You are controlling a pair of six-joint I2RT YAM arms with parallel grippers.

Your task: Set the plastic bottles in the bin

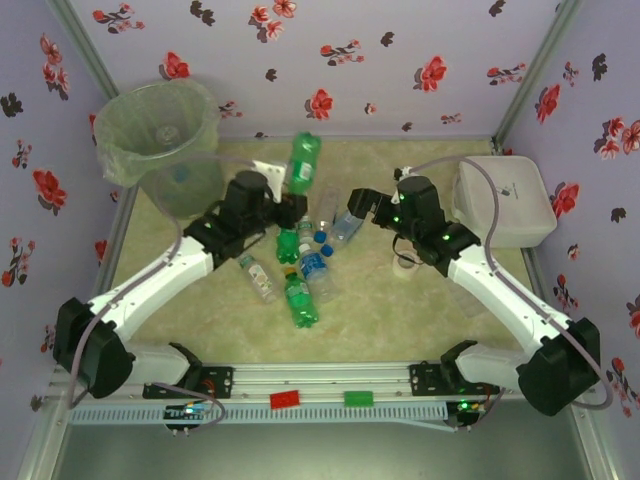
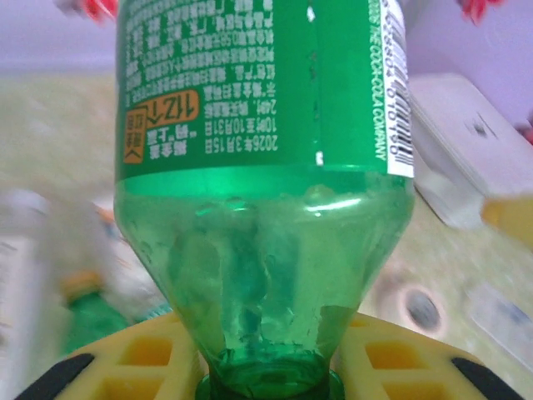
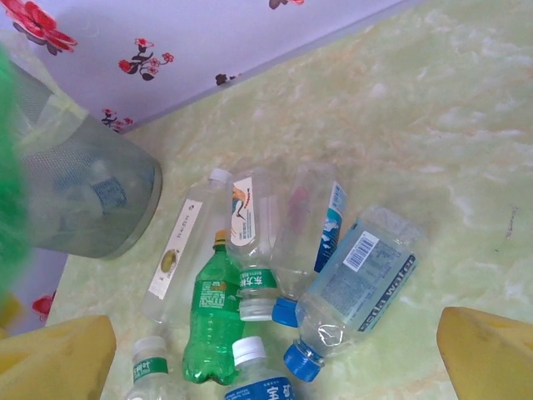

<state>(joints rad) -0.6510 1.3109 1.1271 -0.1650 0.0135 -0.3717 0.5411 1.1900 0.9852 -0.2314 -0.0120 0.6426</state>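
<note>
Bottles (image 1: pixel 305 265) lie in a loose heap mid-frame in my top view, on the table (image 1: pixel 420 310), between the two grippers. None of that heap is in the bin (image 1: pixel 118 150), which stands in the upper left corner, well apart from it.

Left gripper (image 1: pixel 290 208) is clamped on a green bottle (image 1: pixel 302 158). That bottle points toward the upper frame edge, right of the bin and not over it. On the left wrist view the green bottle (image 2: pixel 266 250) has its neck pinched between the yellow fingers (image 2: pixel 125 358) at the bottom edge. Its label sits in the upper half with the print upside down, and the left gripper (image 2: pixel 266 385) is closed tight on the neck.

Right gripper (image 1: pixel 362 205) sits right of the heap with jaws wide apart, holding nothing. On its wrist view the right gripper (image 3: pixel 275 367) hangs above the bottles, with yellow fingers (image 3: pixel 58 358) at the lower left and lower right corners. Below it I count about seven bottles (image 3: pixel 250 275) lying on their sides, touching or overlapping. A blue-capped clear one (image 3: pixel 358 283) is at centre right and a small green one (image 3: pixel 212 312) at lower centre. White caps show at the bottom edge. The bin (image 3: pixel 83 200) is at the left edge there; shapes show through its wall, can't tell what.

White box (image 1: pixel 505 200) sits right of centre, behind the right arm.
</note>
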